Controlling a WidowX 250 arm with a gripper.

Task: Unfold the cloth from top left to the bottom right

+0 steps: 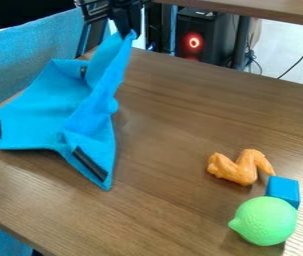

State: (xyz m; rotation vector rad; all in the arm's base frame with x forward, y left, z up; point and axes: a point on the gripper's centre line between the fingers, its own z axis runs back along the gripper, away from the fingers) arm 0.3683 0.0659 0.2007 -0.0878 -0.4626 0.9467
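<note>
The step in hand seems to be the unfolding itself, with the cloth (37, 112) taken by one corner and lifted; the gripper (125, 32), near the top edge of the frame and left of the centre, is closed on this raised corner, with the fabric pinched at its tips; the cloth is in the left half of the frame, its wide part on the worktop (174, 120) and its right part rising as a steep, narrow fold up to the gripper; the opening is not finished, in my judgement

The next move should carry the held corner toward the lower right, low enough to lay the fabric flat, and only then let it go; if the pull is too strong, the whole cloth could slide instead of opening; the orange toy wing (240, 167), the blue block (283, 190) and the green toy fruit (265, 221) are at the lower right, well apart from the cloth, but a long sweep might reach them

The arm is cut off by the top edge; the gripper is dark before a dark background, so its outline is hard to follow; I cannot tell how many layers it pinches, nor how the fabric is folded behind the raised part
</note>
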